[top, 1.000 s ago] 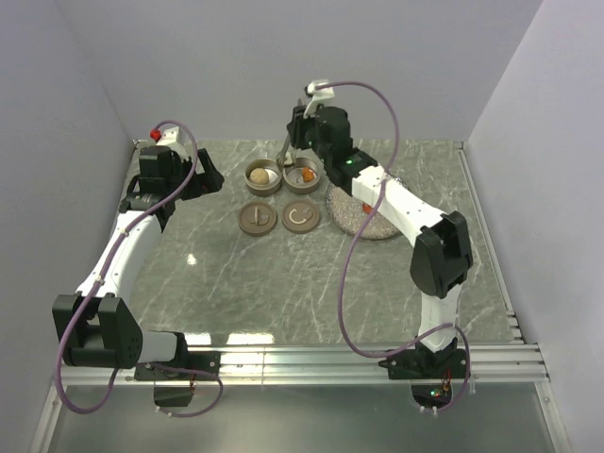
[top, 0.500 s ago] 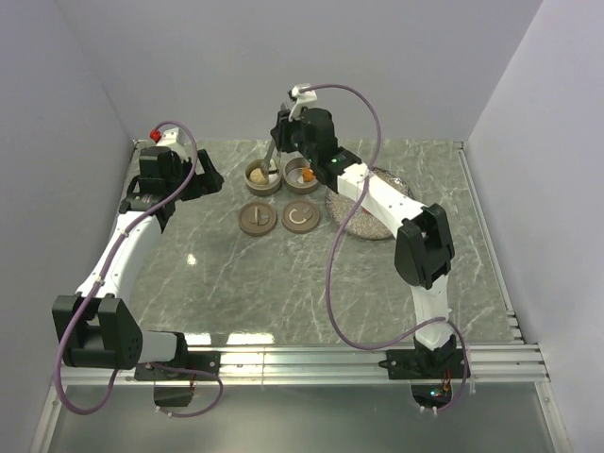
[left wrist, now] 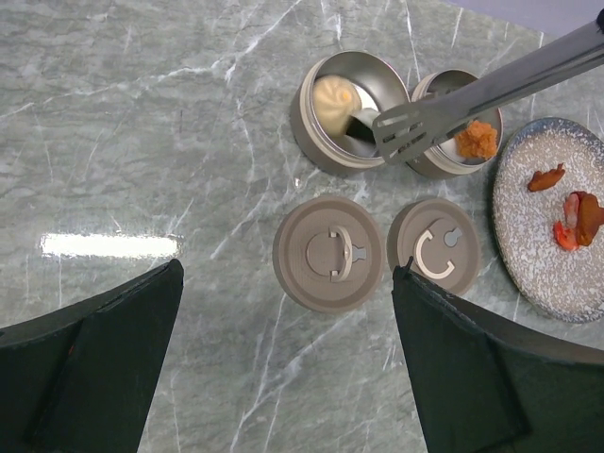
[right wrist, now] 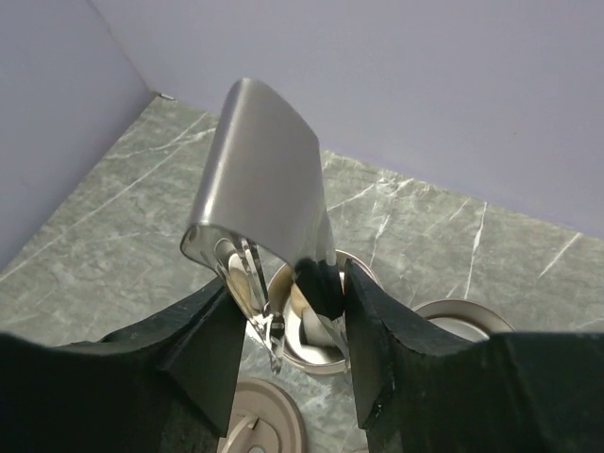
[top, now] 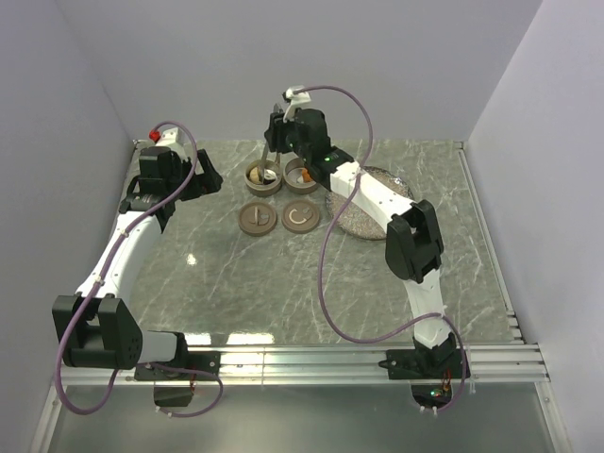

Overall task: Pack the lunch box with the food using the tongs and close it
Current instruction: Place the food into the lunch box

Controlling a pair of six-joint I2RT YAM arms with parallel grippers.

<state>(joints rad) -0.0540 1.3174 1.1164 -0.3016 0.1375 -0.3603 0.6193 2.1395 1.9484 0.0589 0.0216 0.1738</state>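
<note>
I am driving a robot lab cell. Plain lavender wall panels (top: 377,66) box in a marble-patterned surface (top: 283,283) on three sides. Aluminium extrusion rails (top: 311,359) run along its near edge, where the left arm (top: 123,245) and right arm (top: 415,245) are bolted down. Purple cables (top: 326,274) loop loosely off both.

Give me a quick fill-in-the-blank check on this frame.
1. The right hand holds the tongs above the container with the ___ ball.
2. Both lids lie on the ___.
3. Red bits lie on the speckled ___.
Missing: beige; table; plate.
</note>
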